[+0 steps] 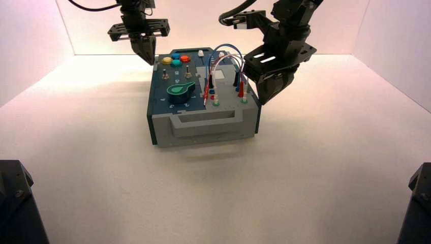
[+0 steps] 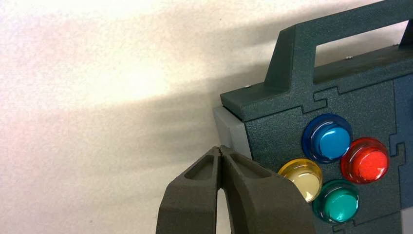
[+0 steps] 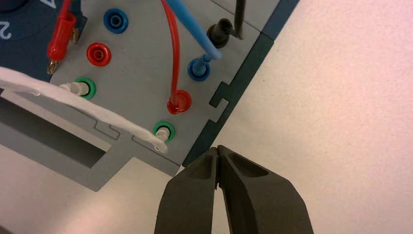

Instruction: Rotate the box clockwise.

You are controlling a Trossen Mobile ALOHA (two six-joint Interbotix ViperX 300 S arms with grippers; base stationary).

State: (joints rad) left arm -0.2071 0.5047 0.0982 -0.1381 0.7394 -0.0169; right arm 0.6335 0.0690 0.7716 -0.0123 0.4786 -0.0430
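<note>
Your left gripper, the black two-fingered one (image 2: pixel 220 148), is at the box's far left corner, its fingers closed together with nothing between them. Your right gripper, also black and two-fingered (image 3: pixel 217 148), is closed and empty too, its tips by the near right corner. Whether either set of tips touches the box, you cannot tell.

The long dark teal and grey box (image 1: pixel 202 96) lies between your two grippers on the pale tabletop (image 1: pixel 203 188). Just beside your left fingertips is a clear-rimmed yellow round button (image 2: pixel 304 180); past it sit a blue round button (image 2: pixel 331 141), a green round button (image 2: pixel 341 204) and a red round button (image 2: pixel 370 165). The dark teal end handle (image 2: pixel 302 53) is beyond the same tips, at the far end.

Near your right fingertips, a white jumper wire (image 3: pixel 97 109) ends in a green-ringed socket (image 3: pixel 164 131). Farther from them are a red wire (image 3: pixel 175 53) and a blue wire (image 3: pixel 192 27), both plugged in, and a loose red plug (image 3: pixel 61 39). The grey end handle (image 1: pixel 206 124) is to the left of your right gripper, and the green knob (image 1: pixel 180 91) is between both grippers.
</note>
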